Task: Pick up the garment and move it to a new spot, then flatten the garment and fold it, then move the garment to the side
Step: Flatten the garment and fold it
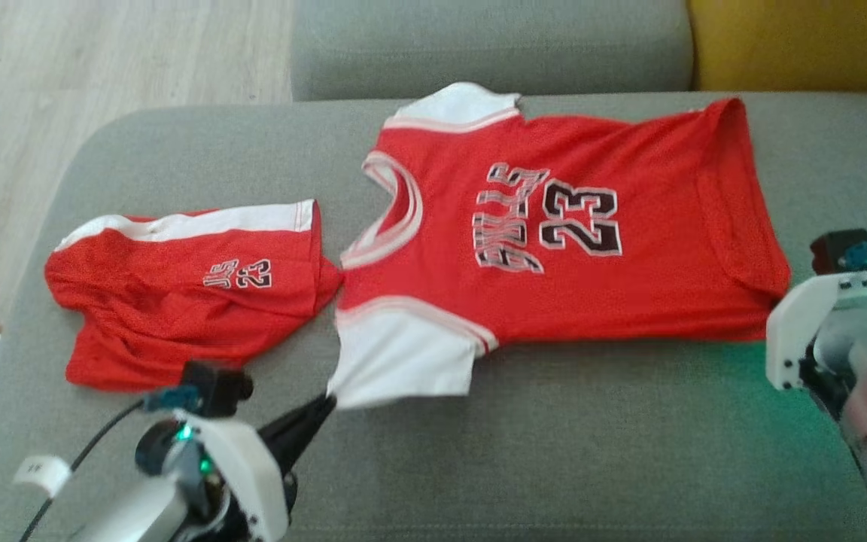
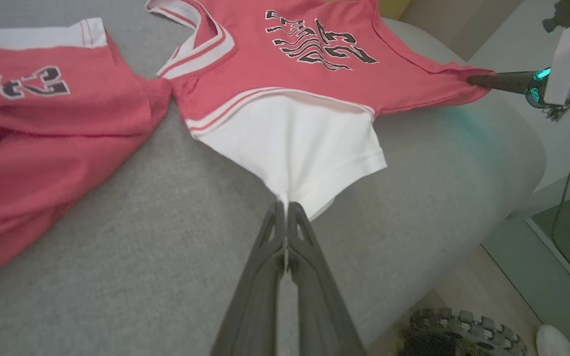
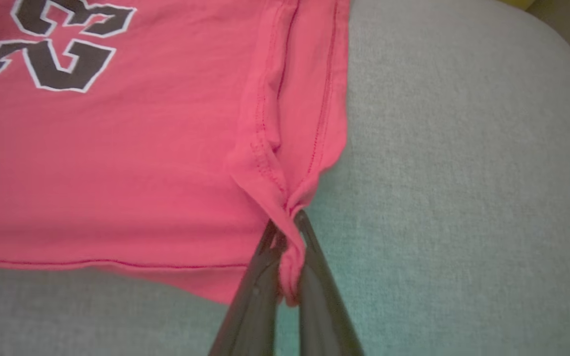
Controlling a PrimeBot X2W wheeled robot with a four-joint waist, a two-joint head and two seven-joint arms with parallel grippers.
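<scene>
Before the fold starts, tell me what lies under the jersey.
Grey sofa cushion shows all around the jersey, which lies spread flat on it. The part beneath the cloth is covered, so anything there cannot be seen.

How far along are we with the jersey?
Done: jersey spread nearly flat on the sofa cushion, beside the shorts. In hand: left gripper shut on its white sleeve, right gripper shut on the hem corner. Left: no fold made yet; then moving it aside.
</scene>
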